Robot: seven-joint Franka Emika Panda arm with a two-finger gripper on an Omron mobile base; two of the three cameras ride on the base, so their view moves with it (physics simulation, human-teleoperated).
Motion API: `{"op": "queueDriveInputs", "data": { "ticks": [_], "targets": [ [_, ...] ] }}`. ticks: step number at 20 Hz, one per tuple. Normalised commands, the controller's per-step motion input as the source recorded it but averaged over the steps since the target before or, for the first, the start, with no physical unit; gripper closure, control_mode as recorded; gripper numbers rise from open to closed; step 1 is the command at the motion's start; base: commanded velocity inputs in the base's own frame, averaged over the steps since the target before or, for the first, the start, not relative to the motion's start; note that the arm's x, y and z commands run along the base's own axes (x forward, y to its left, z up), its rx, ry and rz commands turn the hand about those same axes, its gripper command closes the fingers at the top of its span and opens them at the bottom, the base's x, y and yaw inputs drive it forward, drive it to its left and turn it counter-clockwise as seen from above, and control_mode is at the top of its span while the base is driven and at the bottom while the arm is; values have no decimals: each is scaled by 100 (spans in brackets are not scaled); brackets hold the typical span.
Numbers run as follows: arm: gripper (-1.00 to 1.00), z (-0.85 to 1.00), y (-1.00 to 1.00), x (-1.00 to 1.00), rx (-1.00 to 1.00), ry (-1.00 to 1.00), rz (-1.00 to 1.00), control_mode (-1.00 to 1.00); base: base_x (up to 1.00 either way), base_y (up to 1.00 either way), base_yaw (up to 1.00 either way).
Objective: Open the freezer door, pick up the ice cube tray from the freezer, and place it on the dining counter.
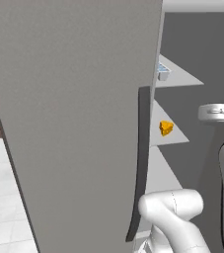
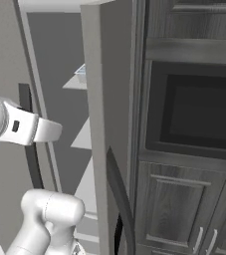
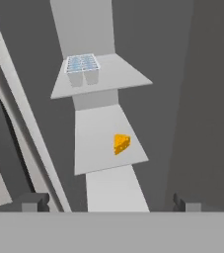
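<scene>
Item: ice cube tray [image 3: 83, 64], grey with pale blue cells, on the upper shelf [image 3: 116, 79] of the freezer [image 3: 192, 99], near that shelf's front edge; task item, not yet reached

Item: cheese wedge [image 3: 121, 144], orange, on the shelf next below the tray; not wanted

Item: freezer door [image 1: 74, 123], swung open, dark handle [image 1: 140, 163] along its edge, standing to the right of the tray as the hand view frames it

Item: hand [image 3: 108, 202], fingers spread fully wide, holding nothing, short of the shelves and lower than the tray

Handling, as a judgement: raise the hand to the tray's shelf, advance straight between door and freezer wall, span the tray's narrow side, and close only once both fingers pass its rim; keep above the cheese wedge

Obscured: in the left base view the door covers most of the tray; the fingers show only as dark stubs; the tray's depth cannot be told; the bench is out of sight
</scene>
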Motion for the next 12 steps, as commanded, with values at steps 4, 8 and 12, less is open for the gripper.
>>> {"op": "queueDriveInputs", "data": {
  "ticks": [4,8,12],
  "targets": [
    [-100,0,0,0,0,0,0,100,79,-2,0],
    [-100,0,0,0,0,0,0,100,47,-1,1],
    [-100,0,-7,17,4,0,0,-100,0,0,0]
  ]
}}
